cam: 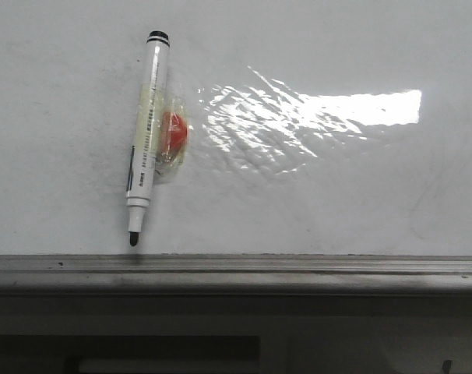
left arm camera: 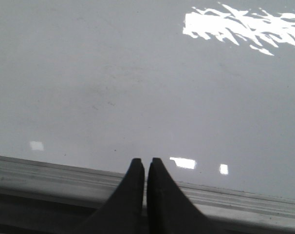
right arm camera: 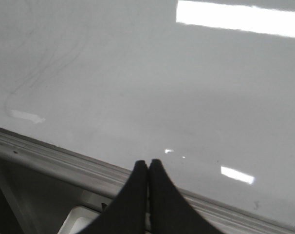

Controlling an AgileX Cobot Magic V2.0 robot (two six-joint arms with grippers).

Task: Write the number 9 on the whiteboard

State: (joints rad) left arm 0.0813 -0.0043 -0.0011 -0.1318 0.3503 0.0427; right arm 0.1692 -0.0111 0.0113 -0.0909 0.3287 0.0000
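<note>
The whiteboard is glossy white with glare and fills the front view, edged by a grey metal rail along its near side. No drawn number 9 shows on it; only faint smudge lines show in the right wrist view. A white marker with a black tip pointing toward the rail lies on the board at left, with tape and a red piece stuck to its side. My left gripper is shut and empty over the rail. My right gripper is shut and empty over the rail. Neither gripper shows in the front view.
A bright window glare covers the board's middle right. Below the rail is a dark gap and a pale surface of the table front.
</note>
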